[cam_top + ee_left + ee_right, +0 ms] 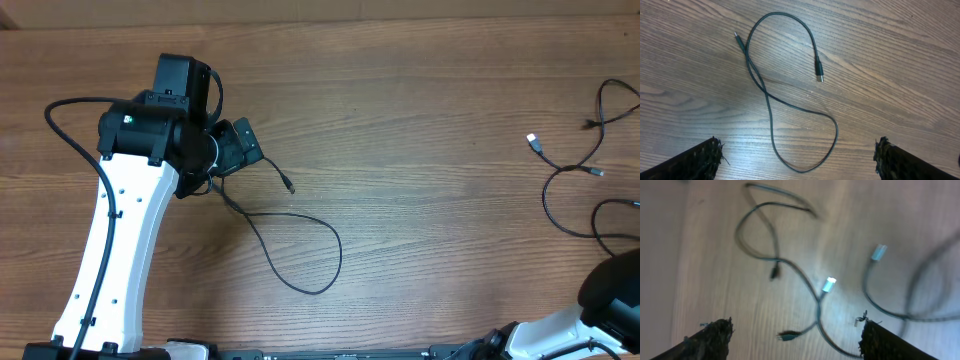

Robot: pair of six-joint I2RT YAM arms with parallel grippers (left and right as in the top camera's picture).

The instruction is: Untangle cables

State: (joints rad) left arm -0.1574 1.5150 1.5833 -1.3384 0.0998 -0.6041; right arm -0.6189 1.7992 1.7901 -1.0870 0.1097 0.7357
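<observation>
Left wrist: cable loop ahead of end effector

Matt wood-grain table, perhaps rubber-sheathed cables

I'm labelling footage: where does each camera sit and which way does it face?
Overhead: above the table, facing straight down; left arm and right arm show.
Left wrist: on the left arm, looking down at one looped cable; open left gripper frames it.
Right wrist: looking down, blurred, at several cables; open right gripper.
Shared: overhead shows the looped cable too.
</observation>
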